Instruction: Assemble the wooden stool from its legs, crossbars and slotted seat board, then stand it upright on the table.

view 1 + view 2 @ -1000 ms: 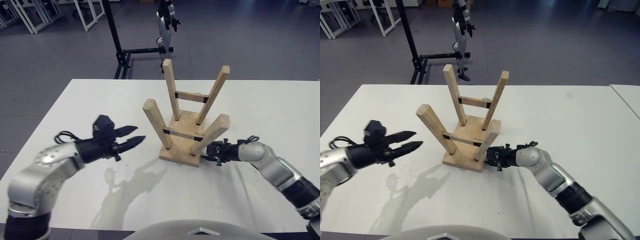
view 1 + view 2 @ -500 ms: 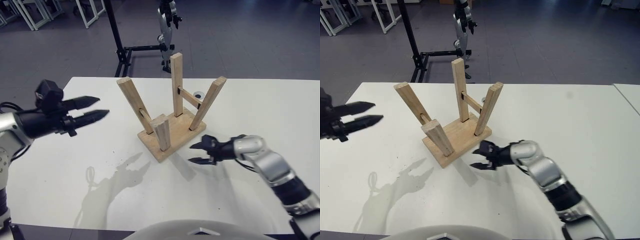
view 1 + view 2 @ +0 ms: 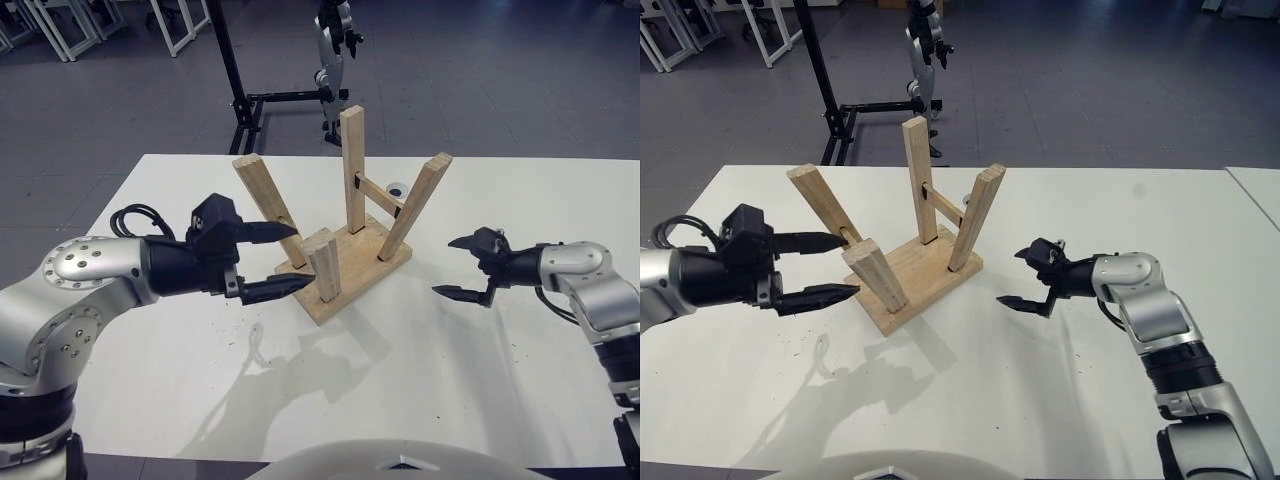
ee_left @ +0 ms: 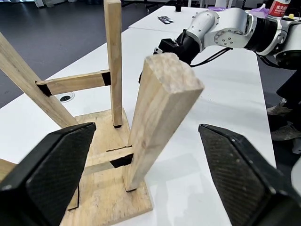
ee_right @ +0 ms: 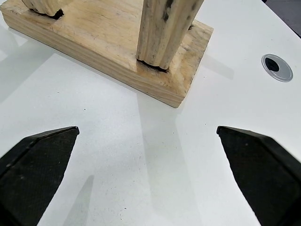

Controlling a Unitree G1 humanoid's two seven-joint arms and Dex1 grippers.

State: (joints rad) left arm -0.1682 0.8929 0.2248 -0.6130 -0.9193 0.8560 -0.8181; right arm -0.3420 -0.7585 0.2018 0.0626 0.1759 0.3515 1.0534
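Stool (image 3: 352, 225) upside down mid tabletop (image 3: 500, 400), seat board (image 3: 362, 276) flat, legs up. I read left gripper (image 3: 303, 258) just beside the nearest leg (image 3: 322, 262), fingers spread. Right gripper (image 3: 443, 266) off to the stool's right, apart, fingers spread wide.

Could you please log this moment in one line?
pale wooden stool: legs-up on white table | left hand: open, by near leg | right hand: open, clear
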